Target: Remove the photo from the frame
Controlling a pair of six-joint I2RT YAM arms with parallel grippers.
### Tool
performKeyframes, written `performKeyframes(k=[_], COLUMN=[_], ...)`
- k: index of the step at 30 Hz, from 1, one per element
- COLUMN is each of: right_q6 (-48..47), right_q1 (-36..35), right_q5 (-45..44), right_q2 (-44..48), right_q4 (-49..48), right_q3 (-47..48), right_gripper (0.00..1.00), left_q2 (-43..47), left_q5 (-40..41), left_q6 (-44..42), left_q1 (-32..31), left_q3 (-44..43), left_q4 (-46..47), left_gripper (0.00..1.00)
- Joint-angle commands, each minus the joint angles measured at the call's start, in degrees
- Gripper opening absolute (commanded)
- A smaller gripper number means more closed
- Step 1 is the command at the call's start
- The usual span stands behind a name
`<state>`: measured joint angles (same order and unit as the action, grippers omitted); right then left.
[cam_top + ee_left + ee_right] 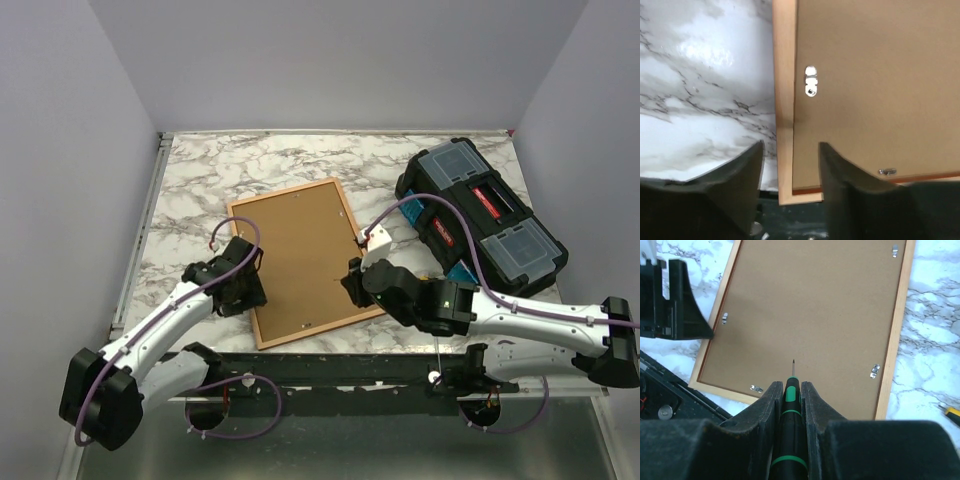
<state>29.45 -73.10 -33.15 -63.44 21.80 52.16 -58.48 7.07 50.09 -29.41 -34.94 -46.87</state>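
The frame (300,260) lies face down on the marble table, its brown backing board (810,315) up and held by small metal clips (811,87). The photo is hidden under the board. My left gripper (790,152) is open over the near left corner, its fingers (747,175) standing either side of the frame's wooden rail (784,100). My right gripper (791,387) is shut on a black screwdriver with green bands (790,400), whose tip hovers over the near part of the board. In the top view the right gripper (355,285) is at the frame's near right edge.
A black toolbox (480,215) with clear-lidded compartments stands at the back right, close to the right arm. A yellow-handled tool (952,412) lies on the marble right of the frame. The table's near edge (400,345) runs just below the frame.
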Motion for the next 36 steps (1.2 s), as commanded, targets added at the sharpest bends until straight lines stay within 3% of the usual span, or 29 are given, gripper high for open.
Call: performKeyframes(k=[1,4,10,15,20,28,36], right_q6=[1.87,2.19,2.46,4.10,4.95,4.74,2.33], right_q1=[0.20,0.76,8.75,15.19,16.74,18.26,18.87], right_q5=[2.00,3.23,13.16,21.85,23.81,23.77,24.09], right_q2=[-2.48,-5.97,-14.37,-24.43,-37.45,-57.62,-69.53], right_q4=[-4.19,-6.73,-15.65,-25.08,-30.00,-33.10,-28.52], right_q3=[-0.63,0.83,4.29,8.17,16.67,35.68,50.75], right_gripper=[0.01,0.01,0.01,0.01,0.01,0.01,0.01], left_q2=[3.99,5.57,6.73,2.18,-8.17,-24.69,-27.10], left_q5=[-1.65,-4.27,-6.56,-18.81,-31.95,-35.12,-33.77], left_q6=[-0.75,-1.97,-7.37,-11.26,-12.42,-10.10,-14.09], left_q1=[1.91,4.68,16.30,28.48,37.58,43.99,44.71], left_q3=[-5.06,-7.79,-14.83,-18.10,-19.49,-26.57,-26.79], left_q4=[-1.51,-2.27,-2.96,3.84,13.19,13.88,15.62], left_gripper=[0.64,0.75,0.76,0.75,0.68,0.65,0.66])
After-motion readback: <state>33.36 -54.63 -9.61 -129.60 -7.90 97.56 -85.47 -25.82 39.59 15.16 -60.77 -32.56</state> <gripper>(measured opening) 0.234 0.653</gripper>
